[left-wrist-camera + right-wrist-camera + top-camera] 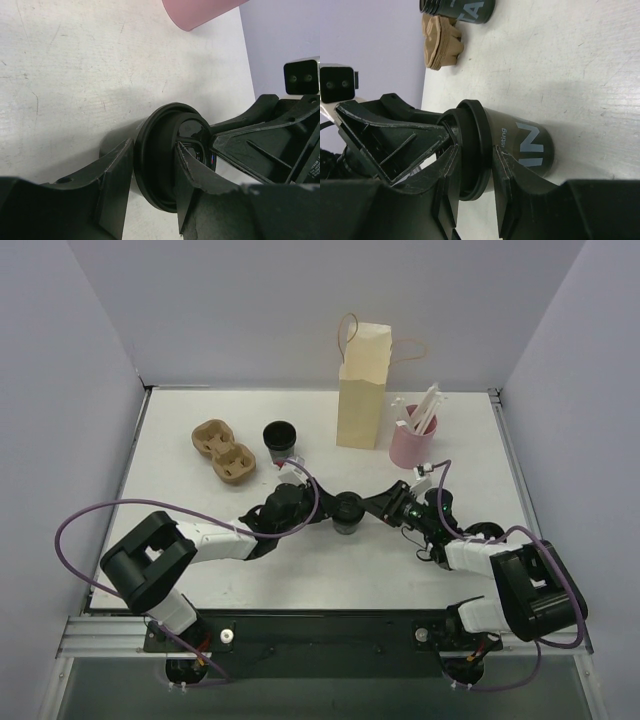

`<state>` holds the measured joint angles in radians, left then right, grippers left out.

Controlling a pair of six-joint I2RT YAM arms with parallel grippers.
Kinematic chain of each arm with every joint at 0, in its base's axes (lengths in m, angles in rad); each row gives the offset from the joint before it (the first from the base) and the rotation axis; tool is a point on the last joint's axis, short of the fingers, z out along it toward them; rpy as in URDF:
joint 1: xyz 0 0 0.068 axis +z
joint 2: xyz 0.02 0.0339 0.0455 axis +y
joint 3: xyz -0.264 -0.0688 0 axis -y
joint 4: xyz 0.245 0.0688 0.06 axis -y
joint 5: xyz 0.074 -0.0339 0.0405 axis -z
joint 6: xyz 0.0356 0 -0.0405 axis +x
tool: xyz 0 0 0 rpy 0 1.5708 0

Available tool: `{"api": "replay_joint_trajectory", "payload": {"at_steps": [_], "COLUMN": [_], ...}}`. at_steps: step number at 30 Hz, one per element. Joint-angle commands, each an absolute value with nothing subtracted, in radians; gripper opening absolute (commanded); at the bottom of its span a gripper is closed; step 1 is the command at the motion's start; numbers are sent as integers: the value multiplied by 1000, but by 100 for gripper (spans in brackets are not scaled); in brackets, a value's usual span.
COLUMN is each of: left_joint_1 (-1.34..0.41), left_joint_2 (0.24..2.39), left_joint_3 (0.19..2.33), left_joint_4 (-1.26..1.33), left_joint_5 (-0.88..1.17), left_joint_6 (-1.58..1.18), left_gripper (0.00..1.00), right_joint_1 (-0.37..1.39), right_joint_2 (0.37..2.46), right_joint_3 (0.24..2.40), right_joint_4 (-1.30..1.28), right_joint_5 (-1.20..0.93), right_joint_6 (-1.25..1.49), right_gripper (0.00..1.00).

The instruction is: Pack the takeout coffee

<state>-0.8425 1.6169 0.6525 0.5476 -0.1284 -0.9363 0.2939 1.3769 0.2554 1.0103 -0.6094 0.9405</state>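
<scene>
The coffee cup (348, 512) stands upright in the middle of the worktop (200, 410), a touch nearer than centre, dark with pale lettering on its side and a black lid (160, 140) on top. Both arms meet right at it. The left gripper (155, 162) comes in from the left, its fingers (117, 190) about half spread and pinching the rim of the lid. So that's a grip on the lid. The right gripper (475, 160) reaches in from the right, fingers (507, 175) set much narrower and clamped on the lid's rim, one over the top and one beneath the edge.

Moving outward, far and to the left of the held cup there's a second dark cup (280, 440), open at the top. Just left of that lies a tan moulded cup carrier (223, 452). Towards the far edge, a tall paper bag (362, 390) with string handles stands upright. Right beside it on the right is a pink tumbler (412, 445) with white sticks (427, 405) poking out.
</scene>
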Motion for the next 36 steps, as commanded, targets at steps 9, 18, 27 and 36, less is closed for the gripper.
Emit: {"api": "replay_joint_trajectory", "payload": {"at_steps": [9, 18, 27, 36], "left_joint_1": [-848, -841, -842, -844], "left_joint_2": [1716, 1764, 1761, 1761], "left_joint_3": [577, 597, 604, 604], "left_joint_4": [-15, 26, 14, 15], "left_joint_5": [-97, -71, -74, -78], "left_joint_6": [-743, -716, -712, -718], "left_gripper": [45, 45, 45, 45], "right_joint_1": [400, 278, 235, 212], "right_joint_2": [1100, 1054, 1103, 1177], "right_joint_3": [323, 420, 479, 489], "right_joint_4": [332, 250, 230, 276], "right_joint_5": [-527, -646, -687, -706], "right_joint_6": [825, 770, 723, 712], "right_gripper": [35, 47, 34, 32]}}
